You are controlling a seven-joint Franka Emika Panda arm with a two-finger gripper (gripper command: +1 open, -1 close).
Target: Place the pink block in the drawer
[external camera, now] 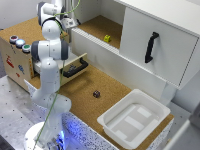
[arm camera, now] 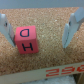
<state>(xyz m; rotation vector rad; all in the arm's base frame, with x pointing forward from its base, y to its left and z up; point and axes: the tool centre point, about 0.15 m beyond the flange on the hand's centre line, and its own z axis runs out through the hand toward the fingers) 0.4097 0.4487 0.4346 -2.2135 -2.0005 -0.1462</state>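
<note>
In the wrist view the pink block [arm camera: 26,39] lies on cork between the two fingers of the gripper [arm camera: 40,30], its faces marked with dark letters — a D and an H. The jaws stand apart, one finger on each side of the block, neither clearly touching it. In the exterior view the arm [external camera: 49,50] reaches toward the back of the cork surface, well to the left of the white cabinet door [external camera: 155,45] and its black handle [external camera: 151,47]; the gripper and block are too blurred there to make out. The drawer [external camera: 75,65] stands pulled open from the plywood box [external camera: 17,57], black bar handle at its front, coloured buttons [external camera: 20,43] on top. A small dark object [external camera: 96,93] lies on the cork — beside it, a white tray [external camera: 134,117]. A yellow object [external camera: 107,38] sits in the recess behind.
</note>
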